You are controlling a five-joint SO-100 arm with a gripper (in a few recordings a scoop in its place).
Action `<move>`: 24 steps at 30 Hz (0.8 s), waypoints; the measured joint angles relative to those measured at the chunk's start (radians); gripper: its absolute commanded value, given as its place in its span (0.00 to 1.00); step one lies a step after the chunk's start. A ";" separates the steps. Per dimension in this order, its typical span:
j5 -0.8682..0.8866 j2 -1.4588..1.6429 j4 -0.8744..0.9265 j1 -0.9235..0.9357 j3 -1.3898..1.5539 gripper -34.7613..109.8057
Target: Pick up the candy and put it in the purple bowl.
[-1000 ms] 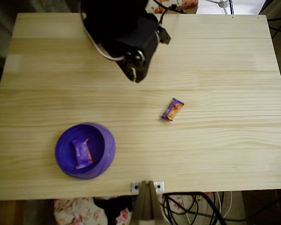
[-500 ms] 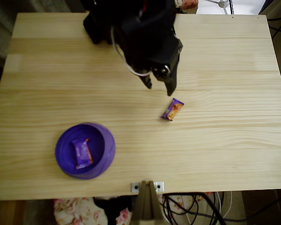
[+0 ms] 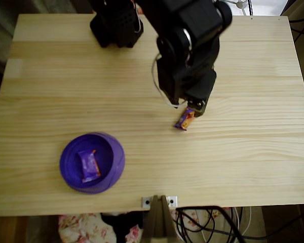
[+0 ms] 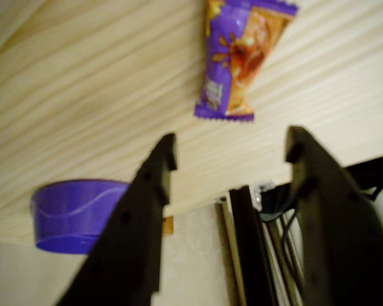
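While the black arm stood over the upper middle of the worktop [image 3: 253,167] half a second ago, short of the candy, in the overhead view it now reaches further toward the right of centre, and its pincer [image 3: 191,107] sits right above the candy's upper end. The candy [image 3: 185,120] lies flat on the wood just right of centre, where it lay before, part of its top hidden by the arm. In the wrist view the pincer [image 4: 232,150] is spread wide with nothing between its two dark fingers [image 4: 154,185]; the candy [image 4: 237,60] lies beyond their tips at the top of the frame, untouched. The purple bowl [image 3: 71,174] rests at the lower left of the overhead view, unmoved, with another wrapped candy [image 3: 89,165] inside it.
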 measured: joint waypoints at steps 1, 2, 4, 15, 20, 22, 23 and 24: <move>-0.002 -0.009 0.005 0.006 -0.011 0.44; -0.002 -0.021 0.005 0.012 -0.018 0.44; 0.009 -0.038 0.006 0.026 -0.032 0.44; 0.058 -0.121 -0.005 0.043 -0.074 0.43; 0.078 -0.140 -0.018 0.038 -0.074 0.43; 0.095 -0.140 -0.043 0.031 -0.074 0.42; 0.101 -0.140 -0.044 0.029 -0.074 0.42; 0.097 -0.146 -0.049 0.029 -0.074 0.42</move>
